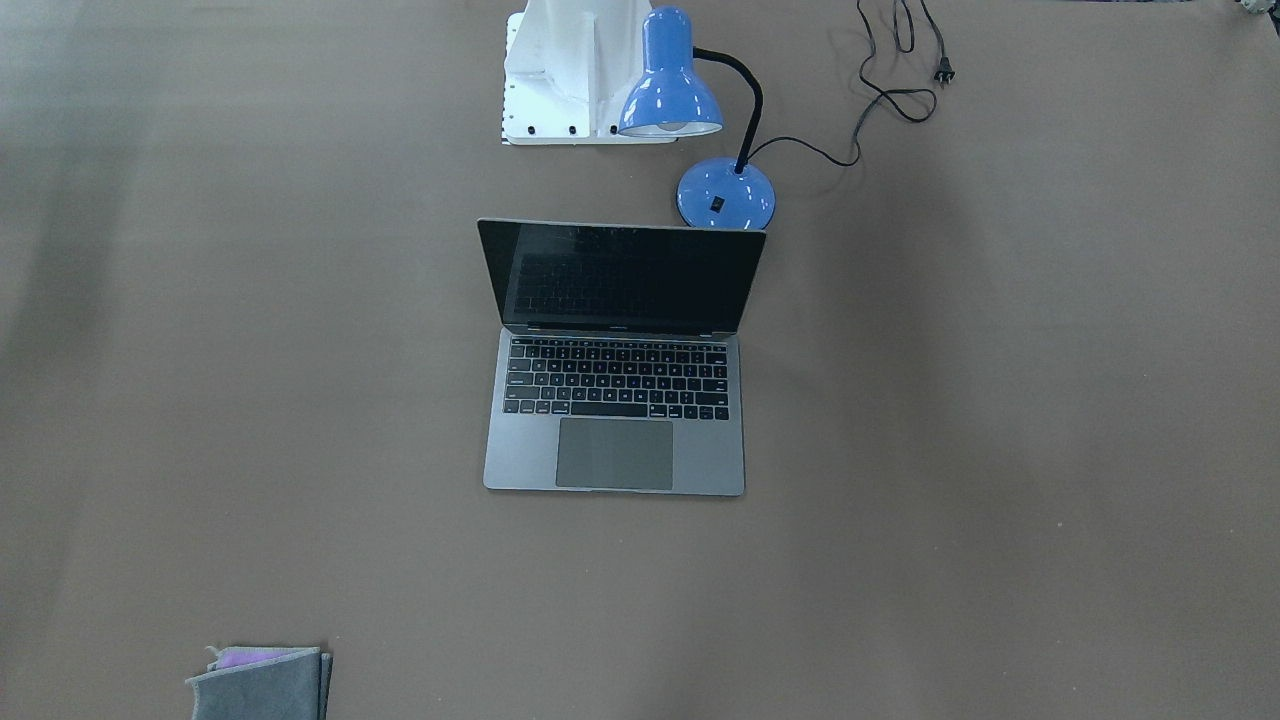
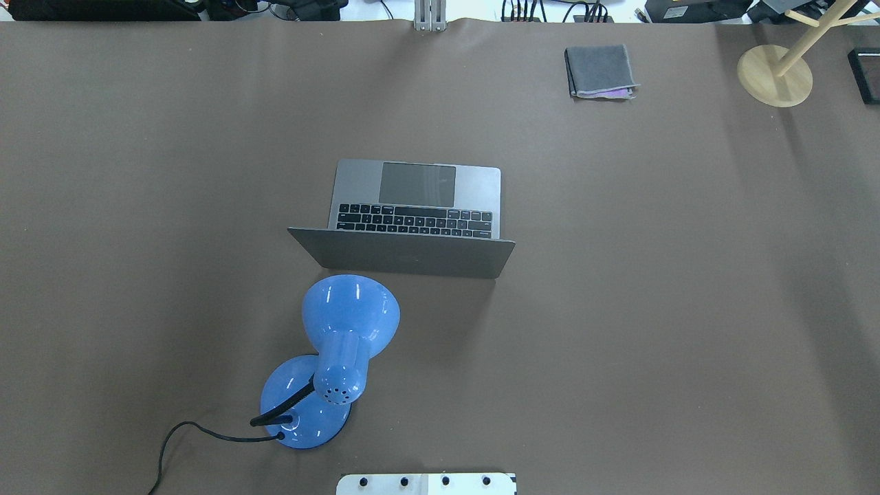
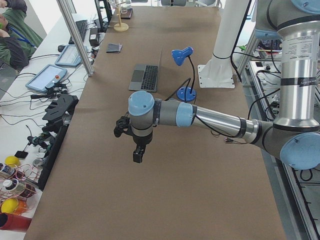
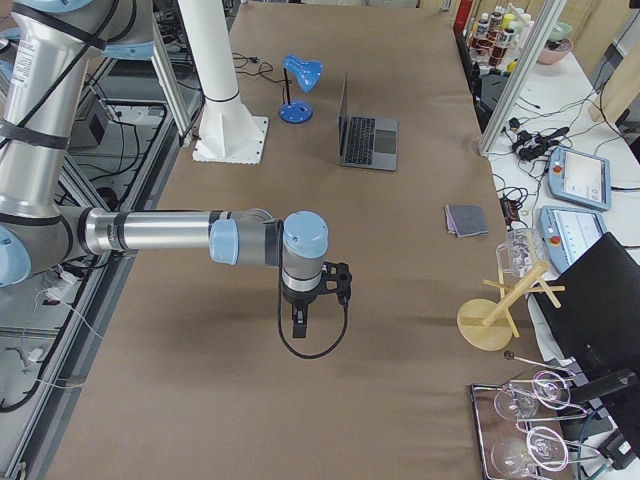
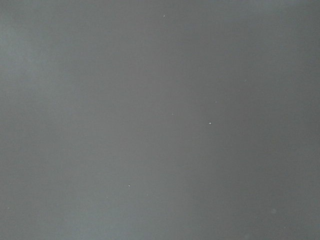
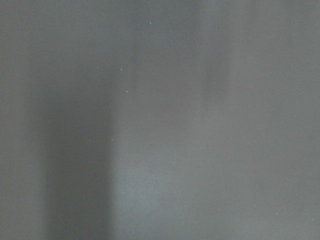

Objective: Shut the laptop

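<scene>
Presently, laptop (image 1: 615, 400): mid-table, straight out from the robot's white pedestal (image 1: 570, 70). The lid is open and close to upright, and the base lies flat on the table (image 2: 687, 309).
Laptop facing: the dark screen and keyboard face away from the robot, with the grey back of the lid towards it.
Left gripper (image 3: 137, 155): points down over bare table towards the robot's left end, well apart from the laptop. It shows only in the left side view, so I cannot tell its opening, but it holds nothing.
Right gripper (image 4: 299, 325): points down over bare table towards the robot's right end, well apart from the laptop. It shows only in the right side view, so its opening cannot be told, but it holds nothing.
Wrist cameras: both show only plain table surface.
Blue desk lamp (image 2: 347, 323): between pedestal and laptop, on the robot's left of centre. Its base is near the lid but apart from it in the overhead view.
Lamp plug (image 1: 944, 72): lies loose on the table.
Folded grey cloth (image 2: 600, 71): far edge of the table, on the robot's right, with a purple layer showing.
Wooden stand (image 2: 775, 75): far right corner.
</scene>
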Robot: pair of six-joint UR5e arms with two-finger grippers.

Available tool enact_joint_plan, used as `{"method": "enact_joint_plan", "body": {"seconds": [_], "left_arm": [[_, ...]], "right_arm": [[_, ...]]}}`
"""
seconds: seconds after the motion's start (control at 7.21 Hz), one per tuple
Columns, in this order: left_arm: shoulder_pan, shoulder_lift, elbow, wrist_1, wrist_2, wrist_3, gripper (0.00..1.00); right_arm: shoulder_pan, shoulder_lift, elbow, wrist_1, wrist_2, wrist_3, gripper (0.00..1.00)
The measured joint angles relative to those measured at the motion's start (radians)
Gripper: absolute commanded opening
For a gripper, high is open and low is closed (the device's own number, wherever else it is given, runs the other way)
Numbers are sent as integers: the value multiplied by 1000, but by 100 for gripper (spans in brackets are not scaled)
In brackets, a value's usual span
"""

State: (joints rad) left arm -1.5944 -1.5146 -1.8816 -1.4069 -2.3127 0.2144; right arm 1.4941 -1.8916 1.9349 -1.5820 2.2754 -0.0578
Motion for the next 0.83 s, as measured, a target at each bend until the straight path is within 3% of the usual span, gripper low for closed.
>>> {"method": "enact_joint_plan", "body": {"seconds": [0.42,0.83], "left_arm": [[1,-59,0,-113,-2,-1,100],[3,-54,71,-440,-16,-8,100]], "right_arm": [[-1,10,-28,289,0,6,100],[-2,40,-33,356,17,20,99]]}}
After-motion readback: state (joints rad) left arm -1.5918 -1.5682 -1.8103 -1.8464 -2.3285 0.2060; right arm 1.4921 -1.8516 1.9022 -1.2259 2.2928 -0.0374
